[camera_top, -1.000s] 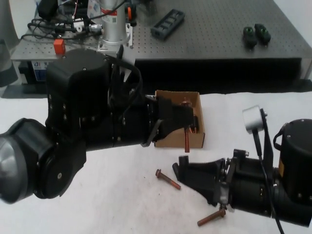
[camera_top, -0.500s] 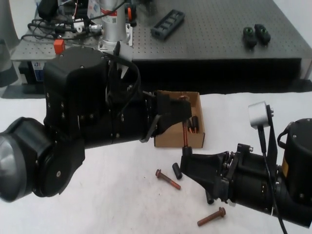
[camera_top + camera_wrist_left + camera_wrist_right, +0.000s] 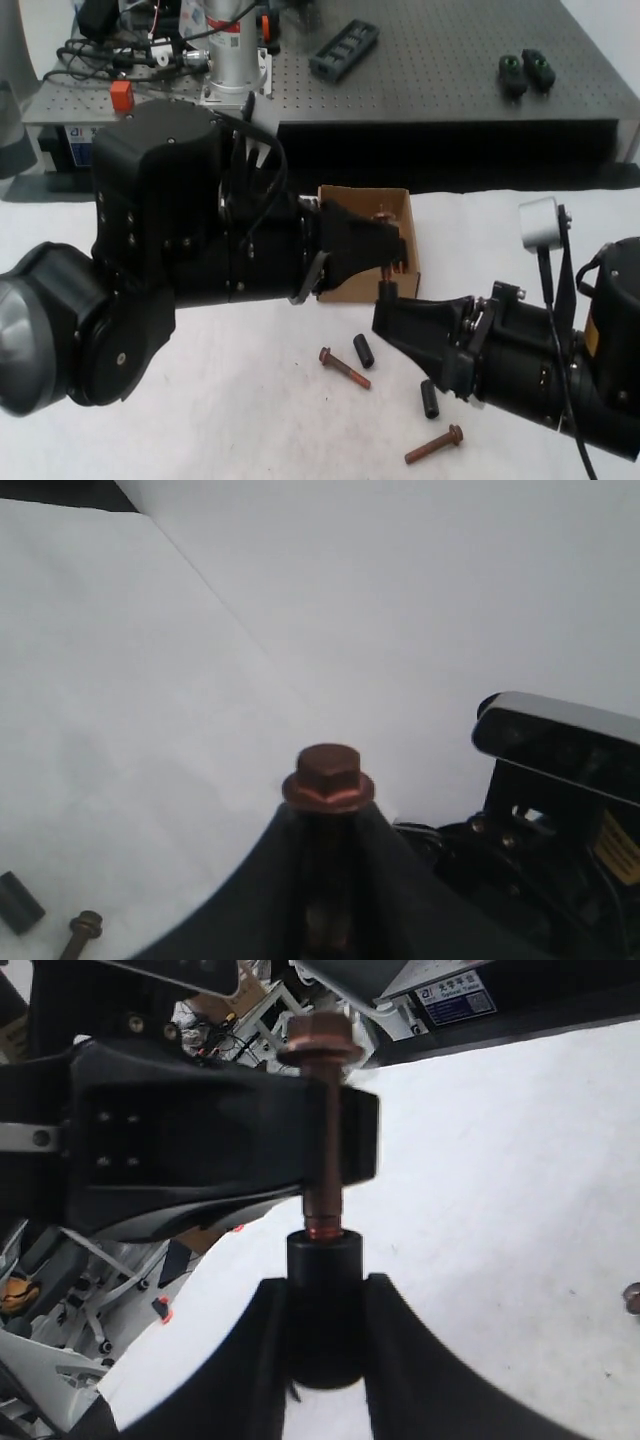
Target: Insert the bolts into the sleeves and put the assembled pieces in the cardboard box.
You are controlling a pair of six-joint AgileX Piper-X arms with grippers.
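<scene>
High view, one held bolt (image 3: 328, 778) upright, clamped in left gripper (image 3: 328, 825), two loose bolts (image 3: 345, 367) (image 3: 435, 444) on white cloth (image 3: 250, 430), one held sleeve (image 3: 323, 1310) pinched in right gripper (image 3: 324, 1290) under bolt tip, two loose sleeves (image 3: 363, 350) (image 3: 429, 398) on cloth, three of each outside the box, grippers facing before cardboard box (image 3: 355, 288).

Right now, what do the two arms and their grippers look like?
Both are black with bulky joints. The left arm has black cables looping near its wrist. The right arm carries a silver camera, a black cable and a yellow label. The left gripper and the right gripper each have two smooth black fingers.
</scene>
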